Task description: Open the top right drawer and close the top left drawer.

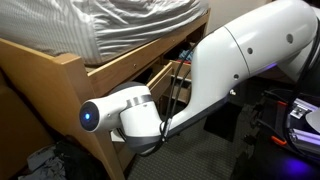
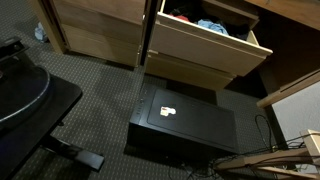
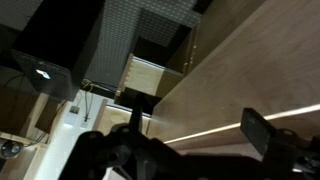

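Observation:
The top right drawer (image 2: 215, 45) is a wide light pine drawer. It stands pulled out with dark and blue clothes inside. The pine fronts beside it (image 2: 95, 25) are shut. In an exterior view a drawer with an orange-brown side (image 1: 163, 78) stands pulled out under the bed frame, mostly behind my arm; I cannot tell which drawer it is. My gripper (image 3: 197, 120) shows only in the wrist view. It is open and empty, with both fingers close in front of a plain pine panel (image 3: 250, 70).
A black box (image 2: 185, 125) lies on the grey carpet in front of the drawers. It also shows in the wrist view (image 3: 120, 35). A black desk with a round device (image 2: 25, 95) stands to one side. A mattress (image 1: 130, 25) lies on the bed frame. My white arm (image 1: 220, 70) fills the foreground.

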